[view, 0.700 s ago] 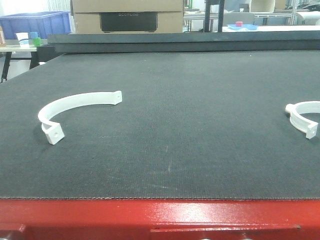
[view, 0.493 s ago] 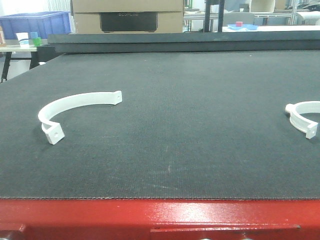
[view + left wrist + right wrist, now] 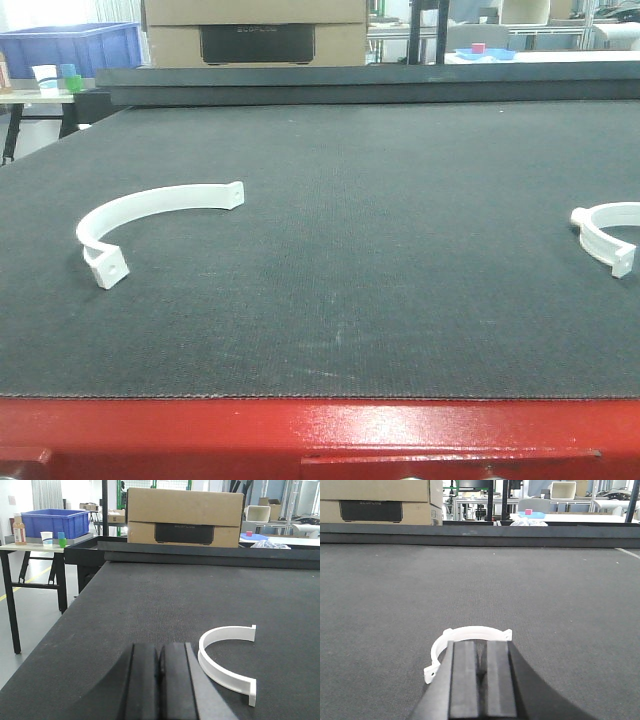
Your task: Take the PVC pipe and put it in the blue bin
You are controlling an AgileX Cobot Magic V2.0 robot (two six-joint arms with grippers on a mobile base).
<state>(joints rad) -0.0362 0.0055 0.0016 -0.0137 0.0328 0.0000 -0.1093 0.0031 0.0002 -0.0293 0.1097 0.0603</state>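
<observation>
Black table [image 3: 400, 250]: no white pipe [image 3: 160, 201] is held yet. Left gripper [image 3: 160, 680] and right gripper [image 3: 480, 680] are closed, empty; opening is needed.

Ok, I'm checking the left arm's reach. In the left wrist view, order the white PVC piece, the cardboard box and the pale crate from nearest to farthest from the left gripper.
1. White PVC piece: on the mat, just right of the left gripper.
2. Cardboard box: straight ahead, past the mat's far edge.
3. Pale crate: background, behind the box to its right.
</observation>
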